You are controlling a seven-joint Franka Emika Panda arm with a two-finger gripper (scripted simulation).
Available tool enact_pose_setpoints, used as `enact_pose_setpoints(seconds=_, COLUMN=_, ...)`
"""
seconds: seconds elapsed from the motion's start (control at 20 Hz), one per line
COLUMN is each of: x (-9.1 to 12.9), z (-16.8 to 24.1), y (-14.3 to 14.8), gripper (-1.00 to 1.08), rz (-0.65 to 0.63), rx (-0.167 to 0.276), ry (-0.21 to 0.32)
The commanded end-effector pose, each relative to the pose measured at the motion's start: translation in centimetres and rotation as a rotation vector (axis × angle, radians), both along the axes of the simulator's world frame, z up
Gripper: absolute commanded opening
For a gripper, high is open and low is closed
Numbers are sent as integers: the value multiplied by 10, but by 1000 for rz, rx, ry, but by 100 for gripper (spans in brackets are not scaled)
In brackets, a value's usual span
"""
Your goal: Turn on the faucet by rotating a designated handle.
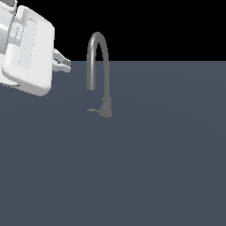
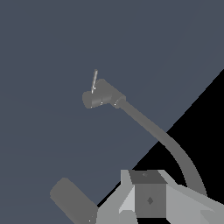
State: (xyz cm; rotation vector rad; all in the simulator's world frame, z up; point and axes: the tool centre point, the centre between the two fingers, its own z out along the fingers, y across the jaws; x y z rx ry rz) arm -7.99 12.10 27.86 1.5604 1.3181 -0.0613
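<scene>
**Ana:** Looking at the exterior view, where does the arm stand relative to the faucet [image 1: 98,66]?

**Ben:** The gripper [image 1: 65,65] hangs high on that view's left, well apart from the faucet and level with the upper part of the arch. Only the finger tips poke out past the white hand; they look close together, with nothing between them, but how wide the jaws stand cannot be told from either picture.

**Ana:** And the handle [image 1: 92,110]?

**Ben:** It is the thin lever at the base, sticking out low toward the exterior view's left, just above the floor [image 1: 154,167]. In the wrist view it shows as a pale sliver [image 2: 94,82] on the thick base, with the spout running off toward the camera.

**Ana:** Why hold so high and off to the side?

**Ben:** Probably to keep clear of the arch. The lever sits low on the gripper's own side, so a descent from there could reach it without crossing the spout.

**Ana:** So the turn has not begun?

**Ben:** Nothing touches the lever; judging by that, the approach comes first.
</scene>
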Motion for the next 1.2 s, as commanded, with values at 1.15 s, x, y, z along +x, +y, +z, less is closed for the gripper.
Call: enact_pose_setpoints(seconds=1.15, x=31, z=-98, y=2, gripper=-100, rz=405, rx=-412, ry=11)
